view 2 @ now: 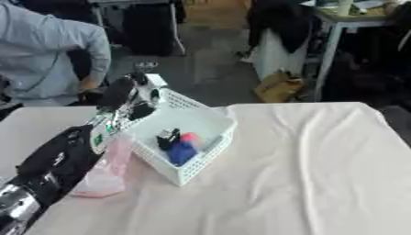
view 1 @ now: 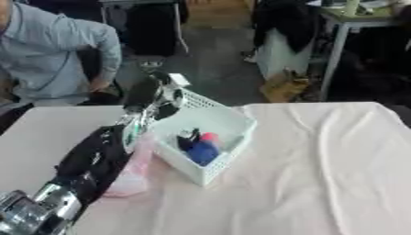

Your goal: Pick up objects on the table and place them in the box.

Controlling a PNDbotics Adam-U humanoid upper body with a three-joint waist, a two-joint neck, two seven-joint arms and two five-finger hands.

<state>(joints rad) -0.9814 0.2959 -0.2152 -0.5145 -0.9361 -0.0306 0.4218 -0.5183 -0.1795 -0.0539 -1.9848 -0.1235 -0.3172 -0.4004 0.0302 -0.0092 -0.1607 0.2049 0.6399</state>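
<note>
A white slatted basket (view 1: 233,120) stands on the table, turned at an angle. Inside it lie a blue object (view 1: 204,152), a small pink-red object (view 1: 210,137) and a black object (view 1: 187,138). My left arm reaches in from the lower left, and my left hand (view 1: 148,93) hovers over the basket's far left corner. A small white piece (view 1: 178,81) shows at the hand's tip; I cannot make out what it is or whether it is held. A pink translucent bag (view 1: 131,176) lies on the table against the basket's left side, partly under my arm. My right hand does not show.
A pale cloth (view 1: 321,160) covers the table to the right of the basket, wrinkled and bare. A person in a grey shirt (view 1: 56,50) sits beyond the table's far left edge. Chairs, bags and a table leg stand on the floor behind.
</note>
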